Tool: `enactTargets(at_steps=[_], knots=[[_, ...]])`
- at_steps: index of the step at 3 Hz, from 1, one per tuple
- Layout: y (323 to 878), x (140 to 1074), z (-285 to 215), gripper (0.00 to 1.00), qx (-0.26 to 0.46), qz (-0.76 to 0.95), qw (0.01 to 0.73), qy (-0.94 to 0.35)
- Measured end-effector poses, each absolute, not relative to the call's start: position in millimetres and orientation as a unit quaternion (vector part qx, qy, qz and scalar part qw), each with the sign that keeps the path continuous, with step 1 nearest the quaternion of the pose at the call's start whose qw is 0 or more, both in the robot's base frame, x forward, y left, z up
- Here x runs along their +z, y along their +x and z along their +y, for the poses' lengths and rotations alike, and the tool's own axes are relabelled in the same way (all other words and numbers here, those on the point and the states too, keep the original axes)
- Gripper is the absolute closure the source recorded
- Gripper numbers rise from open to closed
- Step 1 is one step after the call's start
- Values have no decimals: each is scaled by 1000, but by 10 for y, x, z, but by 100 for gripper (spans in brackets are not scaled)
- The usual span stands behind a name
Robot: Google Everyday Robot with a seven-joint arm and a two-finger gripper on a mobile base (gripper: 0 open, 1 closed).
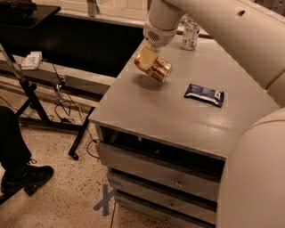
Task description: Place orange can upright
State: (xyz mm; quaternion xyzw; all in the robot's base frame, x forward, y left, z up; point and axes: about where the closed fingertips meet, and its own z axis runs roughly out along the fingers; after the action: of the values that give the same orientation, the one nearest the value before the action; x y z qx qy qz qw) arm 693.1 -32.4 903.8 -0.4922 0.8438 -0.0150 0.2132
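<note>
The orange can (153,66) is a shiny orange-copper drink can. It lies tilted on its side, held a little above the grey cabinet top (178,111) near its far left edge. My gripper (151,55) comes down from the white arm above and is shut on the can. One pale fingertip (148,52) shows across the can's upper side. The can's silver end faces right toward the camera.
A flat dark-blue snack wrapper (204,94) lies on the cabinet top to the right of the can. A clear plastic bottle (190,33) stands at the back edge. A black desk on a stand (26,13) is to the left, with a person's shoe (26,178) on the floor.
</note>
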Motion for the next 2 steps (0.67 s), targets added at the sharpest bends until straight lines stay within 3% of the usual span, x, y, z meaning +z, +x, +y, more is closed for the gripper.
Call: enactTargets(at_steps=[1, 2], knots=[[6884, 9200, -329, 100, 51, 833, 255, -488], [6783, 9370, -339, 100, 137, 803, 321, -482]])
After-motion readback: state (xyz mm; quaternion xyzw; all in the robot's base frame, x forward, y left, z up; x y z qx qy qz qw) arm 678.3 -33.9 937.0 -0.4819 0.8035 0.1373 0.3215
